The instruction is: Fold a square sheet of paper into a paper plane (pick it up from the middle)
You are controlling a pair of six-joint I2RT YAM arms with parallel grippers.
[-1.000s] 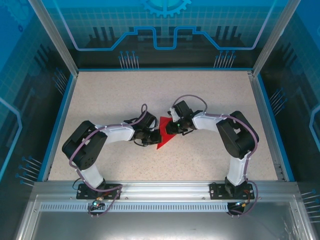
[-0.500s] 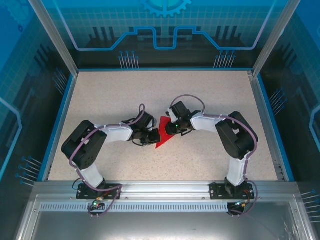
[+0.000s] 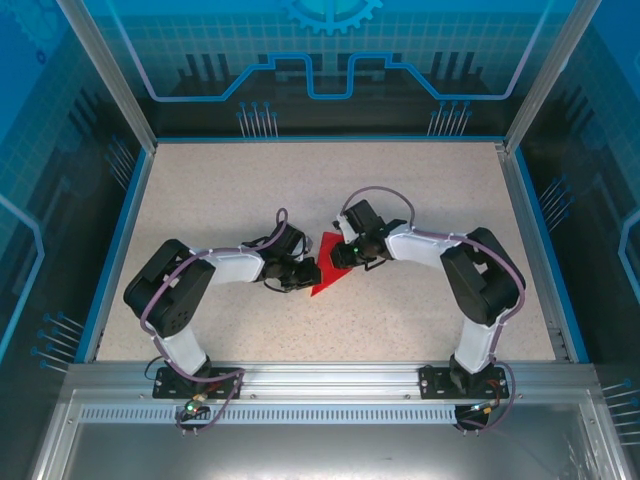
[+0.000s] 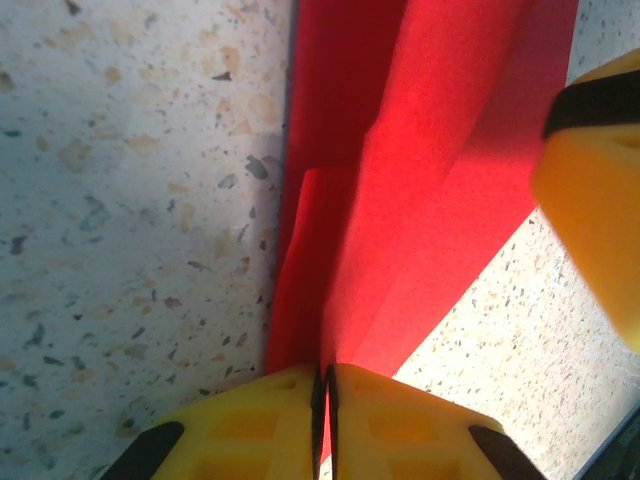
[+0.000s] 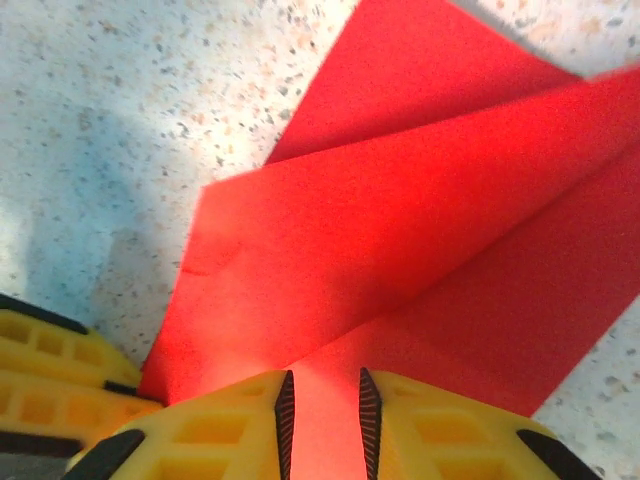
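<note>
- The left gripper (image 4: 325,400), at the bottom edge of its wrist view, is holding its fingers (image 4: 260,425) at a bare slit. A creased edge of the square sheet of paper (image 4: 420,200) is running into that slit, so it is pinching the paper.
- The right gripper (image 5: 322,410), at the bottom of its own view, is holding its fingers (image 5: 440,430) narrowly apart with red paper filling the gap. Whether they are actually clamping it is hard to tell from this angle.
- In the top view, compared with a second ago, the right arm (image 3: 480,275) is swinging its elbow toward the right of the frame. The left gripper is holding still.
- The paper is staying at the centre of the frame, between the two grippers, lying on the counter (image 3: 230,190).
- This is reading as a small adjustment along a crease, not a lift. The sheet is already showing a pointed, layered shape but not yet a narrow dart, so the folding is looking partway done.
- Counting: one red sheet, two arms, two grippers, four yellow fingers, one counter.
</note>
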